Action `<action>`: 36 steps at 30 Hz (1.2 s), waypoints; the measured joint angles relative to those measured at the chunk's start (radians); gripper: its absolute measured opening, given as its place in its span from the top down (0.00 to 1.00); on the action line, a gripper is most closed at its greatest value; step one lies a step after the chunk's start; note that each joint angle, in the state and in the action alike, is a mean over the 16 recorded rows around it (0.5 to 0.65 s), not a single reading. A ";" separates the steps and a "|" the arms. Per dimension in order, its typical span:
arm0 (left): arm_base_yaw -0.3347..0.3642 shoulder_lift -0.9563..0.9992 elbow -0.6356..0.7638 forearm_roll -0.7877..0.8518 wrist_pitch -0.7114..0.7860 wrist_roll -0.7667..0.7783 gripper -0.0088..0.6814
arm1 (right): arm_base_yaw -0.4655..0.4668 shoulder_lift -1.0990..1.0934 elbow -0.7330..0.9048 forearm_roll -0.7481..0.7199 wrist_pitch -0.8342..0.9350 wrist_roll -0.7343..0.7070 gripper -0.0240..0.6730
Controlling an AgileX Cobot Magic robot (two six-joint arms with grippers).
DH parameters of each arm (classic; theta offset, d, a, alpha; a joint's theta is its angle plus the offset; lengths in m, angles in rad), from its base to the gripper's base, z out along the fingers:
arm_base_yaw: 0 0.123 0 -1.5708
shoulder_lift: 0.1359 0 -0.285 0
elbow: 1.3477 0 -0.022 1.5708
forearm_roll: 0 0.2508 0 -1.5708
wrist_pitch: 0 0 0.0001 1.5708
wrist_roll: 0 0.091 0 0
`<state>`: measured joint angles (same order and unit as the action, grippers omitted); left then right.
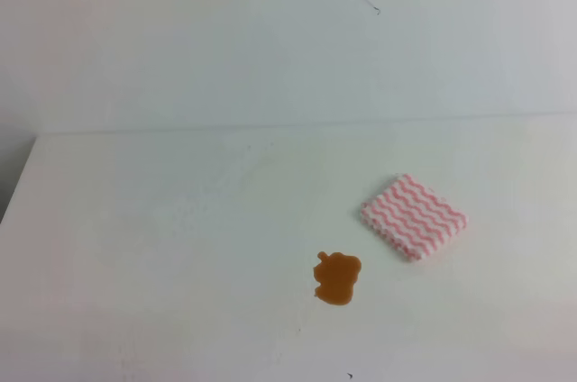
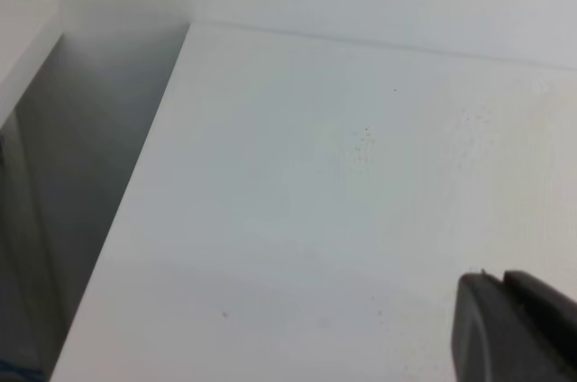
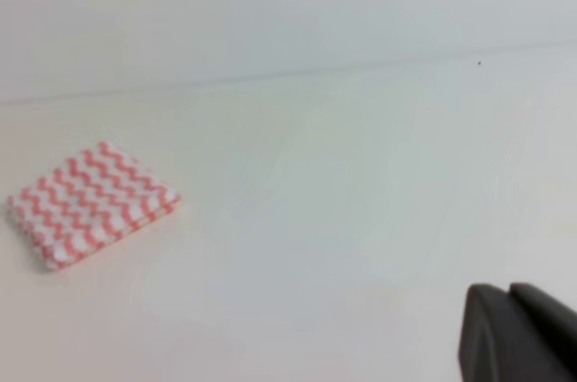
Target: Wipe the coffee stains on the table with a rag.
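The rag (image 1: 414,216) lies folded and flat on the desk (image 1: 162,247), just right of and beyond the stain (image 1: 337,277). The right hand (image 3: 510,332) is closed and empty; the left hand (image 2: 507,321) looks closed too. Open the right hand first, descend squarely, and pinch the rag's whole stack.

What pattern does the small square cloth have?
Small square cloth: pink-and-white wavy zigzag stripes, clearest in exterior high view.
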<state>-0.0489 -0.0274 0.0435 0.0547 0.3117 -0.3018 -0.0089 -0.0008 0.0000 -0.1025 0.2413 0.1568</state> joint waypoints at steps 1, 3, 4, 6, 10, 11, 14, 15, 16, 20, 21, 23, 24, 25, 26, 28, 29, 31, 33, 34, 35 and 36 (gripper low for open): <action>0.000 0.000 0.000 0.000 0.000 0.000 0.99 | 0.000 0.000 0.000 0.000 -0.023 0.000 0.97; 0.000 0.000 0.000 0.000 0.000 0.000 0.99 | 0.000 0.000 0.000 -0.001 -0.078 0.000 0.97; 0.000 0.000 0.000 0.000 0.000 0.000 0.99 | 0.000 0.000 0.000 -0.001 -0.111 0.000 0.97; 0.000 0.003 -0.005 0.000 0.002 0.000 0.99 | 0.000 0.000 0.000 -0.001 -0.184 0.000 0.97; 0.000 0.003 -0.005 0.000 0.002 0.000 0.99 | 0.000 0.000 0.000 -0.002 -0.348 0.000 0.97; 0.000 0.003 -0.005 0.000 0.002 0.000 0.99 | 0.000 0.000 0.000 -0.002 -0.388 0.000 0.97; 0.000 0.003 -0.005 0.000 0.002 0.000 0.99 | 0.000 0.000 0.000 -0.002 -0.492 0.000 0.97; 0.000 0.003 -0.005 0.000 0.002 0.000 0.99 | 0.000 0.000 0.000 -0.002 -0.520 0.000 0.97; 0.000 0.003 -0.005 0.000 0.002 0.000 0.99 | 0.000 0.000 0.000 -0.002 -0.544 0.001 0.97; 0.000 0.003 -0.005 0.000 0.002 0.000 0.99 | 0.000 0.000 0.000 -0.002 -0.610 0.002 0.97; 0.000 0.002 -0.003 0.000 0.001 0.000 0.99 | 0.000 0.000 0.000 -0.002 -0.620 0.002 0.97; 0.000 0.000 0.000 0.000 0.000 0.000 0.99 | 0.000 0.000 0.000 -0.002 -0.635 0.003 0.97; 0.000 0.000 0.000 0.000 0.000 0.000 0.99 | 0.000 0.000 0.000 -0.002 -0.641 0.003 0.97; 0.000 0.000 0.000 0.000 0.000 0.000 0.99 | 0.000 0.000 0.000 -0.002 -0.645 0.004 0.97; 0.000 0.000 0.000 0.000 0.000 0.000 0.99 | 0.000 0.000 0.000 0.000 -0.648 0.004 0.97; 0.000 0.000 0.000 0.000 0.000 0.000 0.99 | 0.000 0.000 -0.002 0.008 -0.644 0.006 0.97; 0.000 0.000 0.000 0.000 0.000 0.000 0.99 | 0.000 0.000 -0.007 0.013 -0.636 0.005 0.97; 0.000 0.002 -0.003 0.000 0.001 0.000 0.99 | 0.000 0.000 -0.023 0.021 -0.611 -0.002 0.97; 0.000 0.003 -0.005 0.000 0.002 0.000 0.99 | 0.000 0.002 -0.049 0.028 -0.572 -0.018 0.97; 0.000 0.003 -0.005 0.000 0.002 0.000 0.99 | 0.000 0.005 -0.066 0.032 -0.548 -0.027 0.97; 0.000 0.003 -0.005 0.000 0.002 0.000 0.99 | 0.000 0.010 -0.085 0.035 -0.519 -0.038 0.97; 0.000 0.003 -0.005 0.000 0.002 0.000 0.99 | 0.000 0.019 -0.107 0.039 -0.484 -0.048 0.97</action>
<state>-0.0489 -0.0240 0.0381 0.0548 0.3138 -0.3018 -0.0089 0.0180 -0.1070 -0.0635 -0.2431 0.1091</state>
